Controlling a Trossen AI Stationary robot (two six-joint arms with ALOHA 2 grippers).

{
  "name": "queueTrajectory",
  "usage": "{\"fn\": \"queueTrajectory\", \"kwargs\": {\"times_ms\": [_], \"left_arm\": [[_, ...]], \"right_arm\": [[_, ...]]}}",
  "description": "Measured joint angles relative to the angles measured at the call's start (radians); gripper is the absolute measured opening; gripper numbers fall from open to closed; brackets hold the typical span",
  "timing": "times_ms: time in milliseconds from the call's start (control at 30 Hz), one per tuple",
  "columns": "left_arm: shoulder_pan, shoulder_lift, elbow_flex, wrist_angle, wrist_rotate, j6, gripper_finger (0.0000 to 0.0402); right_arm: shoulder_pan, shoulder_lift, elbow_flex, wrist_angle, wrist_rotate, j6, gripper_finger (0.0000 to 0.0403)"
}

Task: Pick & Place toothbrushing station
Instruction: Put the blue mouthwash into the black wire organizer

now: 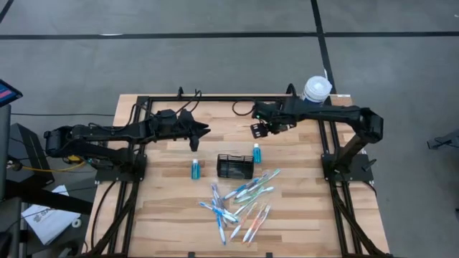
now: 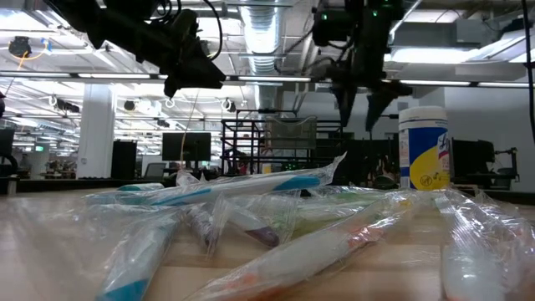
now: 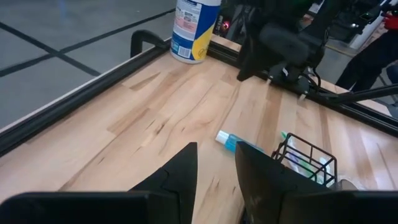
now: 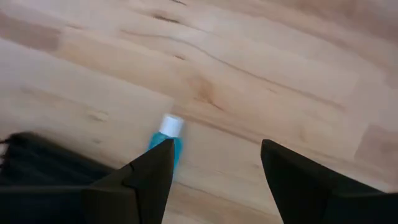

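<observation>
Hardly begun, I'd say: the toothbrushing station (image 1: pixel 235 166) sits mid-desk, wrapped toothbrushes (image 1: pixel 240 204) heaped loose just in front of it. The right claw (image 1: pixel 257 130) hangs released behind the station; the left claw (image 1: pixel 201 132), half-spread, grasps nothing.

A pale wooden table (image 1: pixel 165 208) with visible grain and a smooth, lightly satin finish. The toothbrushing station (image 1: pixel 235 166) is thin black wire mesh — matt metal. Toothbrushes (image 1: pixel 240 202) lie in clear, crinkled, glossy plastic wrappers. Small blue bottles (image 1: pixel 195 169) look like translucent plastic. A white tub (image 2: pixel 424 148) — smooth plastic, glossy printed label. The grippers' fingers (image 4: pixel 305 186) are matt black.
</observation>
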Motion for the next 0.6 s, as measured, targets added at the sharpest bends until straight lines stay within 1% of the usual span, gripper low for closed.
{"fn": "queueTrajectory", "kwargs": {"times_ms": [133, 233, 367, 467, 600], "left_arm": [[0.0, 0.0, 0.0, -0.006, 0.025, -0.026, 0.0104], [0.0, 0.0, 0.0, -0.01, 0.048, -0.029, 0.0104], [0.0, 0.0, 0.0, -0.015, 0.063, -0.048, 0.0104], [0.0, 0.0, 0.0, -0.032, 0.063, -0.053, 0.0104], [0.0, 0.0, 0.0, -0.073, 0.063, -0.053, 0.0104]], "right_arm": [[0.032, 0.001, -0.072, 0.078, -0.003, 0.11, 0.023], [0.053, 0.0, -0.117, 0.191, -0.027, 0.165, 0.023], [0.064, 0.011, -0.155, 0.288, -0.035, 0.215, 0.023], [0.061, 0.009, -0.179, 0.34, -0.054, 0.235, 0.023], [0.061, 0.009, -0.19, 0.344, -0.054, 0.246, 0.023]]}}
